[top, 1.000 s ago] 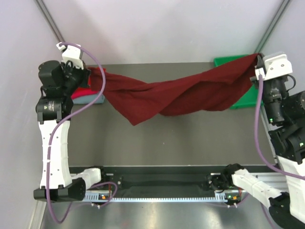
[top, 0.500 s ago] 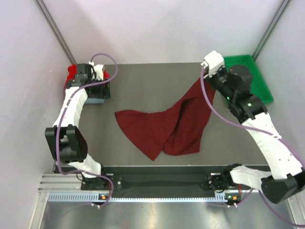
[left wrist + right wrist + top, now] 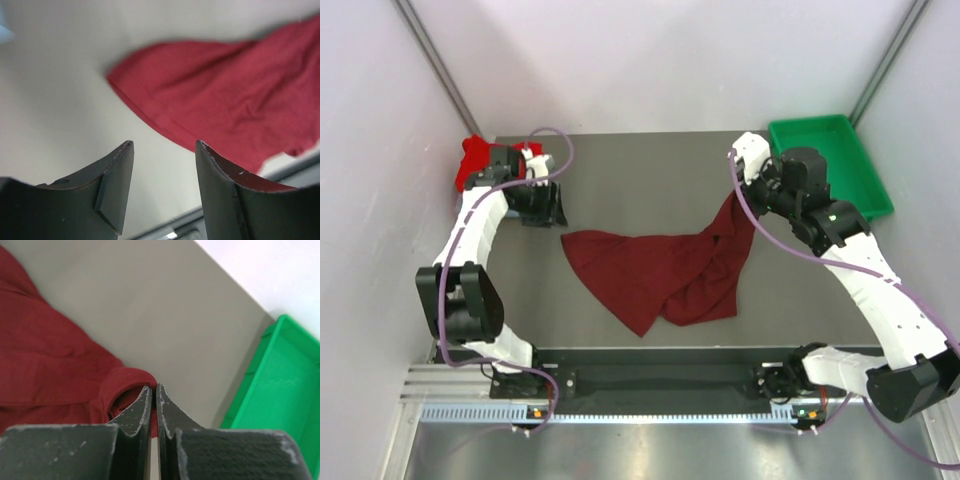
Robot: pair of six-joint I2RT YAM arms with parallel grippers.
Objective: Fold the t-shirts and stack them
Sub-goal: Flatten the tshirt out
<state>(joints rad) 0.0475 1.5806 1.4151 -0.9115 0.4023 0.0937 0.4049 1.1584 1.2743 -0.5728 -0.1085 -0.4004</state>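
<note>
The dark maroon t-shirt (image 3: 660, 275) lies crumpled on the grey table; its right end rises to my right gripper (image 3: 735, 197). In the right wrist view that gripper (image 3: 154, 386) is shut on a rolled edge of the maroon t-shirt (image 3: 50, 355). My left gripper (image 3: 548, 207) hangs over the table's back left, just beyond the shirt's left corner. It stands open (image 3: 164, 145) with nothing between its fingers, the maroon t-shirt (image 3: 225, 100) lying past them. A bright red t-shirt (image 3: 475, 160) sits at the back left corner, partly hidden by the left arm.
A green plastic tray (image 3: 830, 160) stands at the back right, also at the right edge (image 3: 280, 390) of the right wrist view. White walls close in the left, right and back. A black rail (image 3: 660, 380) runs along the near edge between the arm bases.
A second ago both grippers held the maroon shirt stretched in the air. The left one has let go and opened; the shirt has dropped onto the table, and the right gripper has come down and inward with its end.
</note>
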